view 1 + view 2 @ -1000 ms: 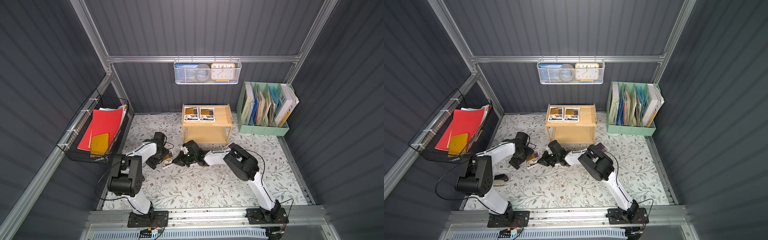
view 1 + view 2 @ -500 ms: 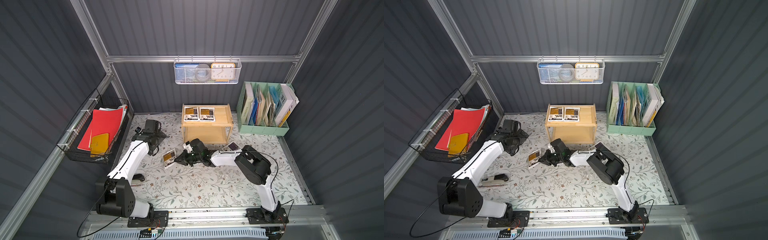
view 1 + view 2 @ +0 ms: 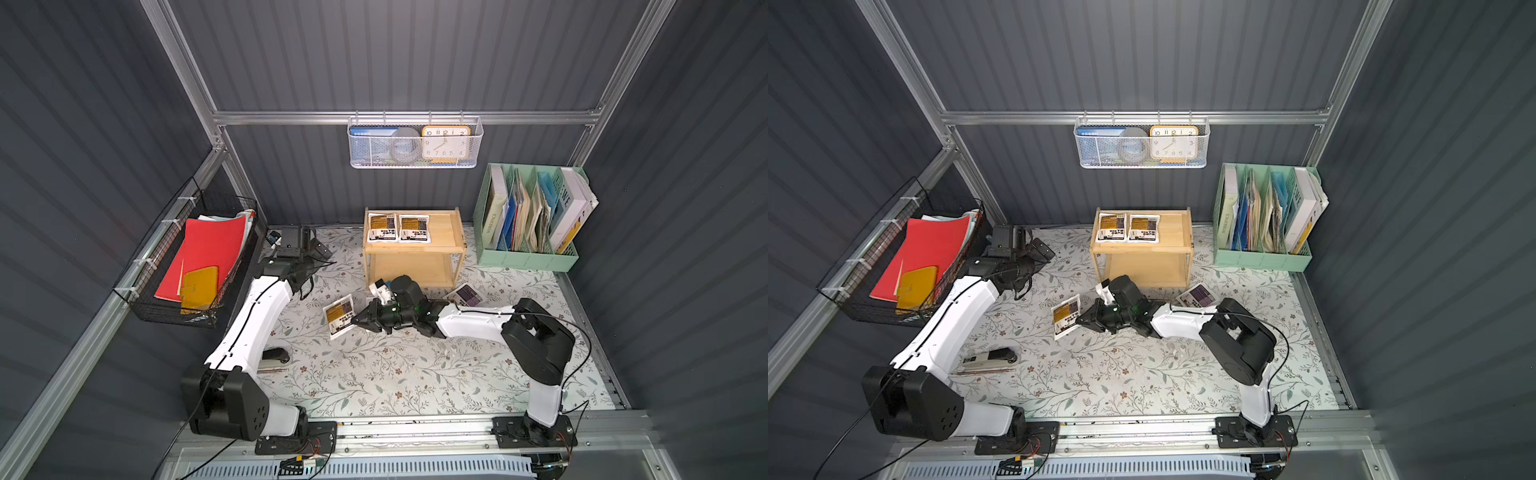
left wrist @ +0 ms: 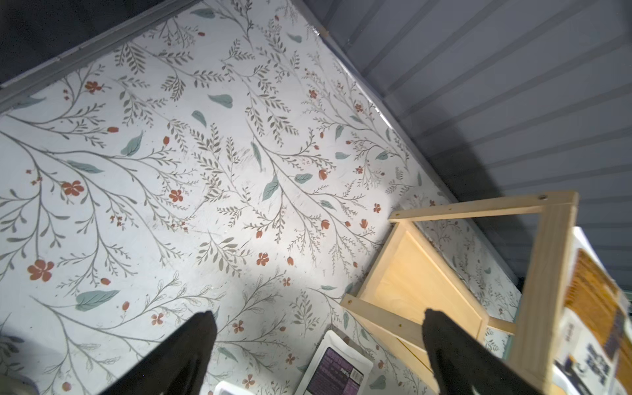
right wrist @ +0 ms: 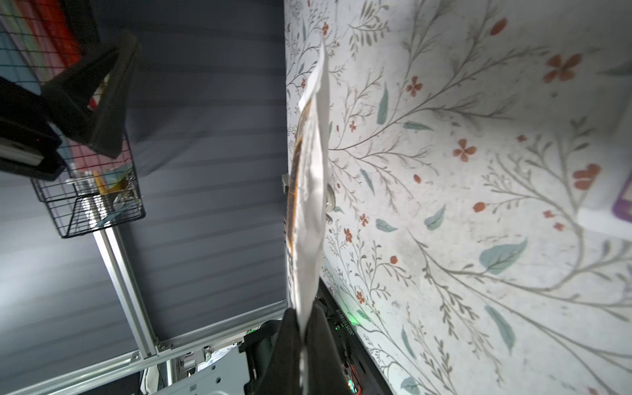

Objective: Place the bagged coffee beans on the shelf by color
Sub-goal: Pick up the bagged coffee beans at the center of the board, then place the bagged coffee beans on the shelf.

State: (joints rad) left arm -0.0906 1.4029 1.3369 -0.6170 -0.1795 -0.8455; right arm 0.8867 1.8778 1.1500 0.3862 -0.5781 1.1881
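Note:
My right gripper (image 3: 358, 321) (image 3: 1084, 321) is shut on the edge of a yellow-labelled bag of coffee beans (image 3: 338, 316) (image 3: 1066, 316), held well above the table left of the shelf front. In the right wrist view that bag (image 5: 307, 191) shows edge-on, pinched between the fingers. Two yellow-labelled bags (image 3: 381, 227) (image 3: 414, 228) lie side by side on the top tray of the wooden shelf (image 3: 448, 232). A purple-labelled bag (image 3: 466, 296) (image 4: 337, 369) lies on the table by the shelf's front right post. My left gripper (image 4: 319, 316) (image 3: 318, 249) is open and empty near the back left corner.
A stapler (image 3: 990, 359) lies near the left arm's base. A black wire basket (image 3: 199, 257) with red folders hangs on the left wall. A white wire basket (image 3: 415, 143) with a clock hangs at the back. The mint file organizer (image 3: 528, 253) stands back right.
The left gripper has risen from beside the yellow-labelled bag and swung away to the back left corner. The right gripper keeps hold of the bag and has shifted slightly right.

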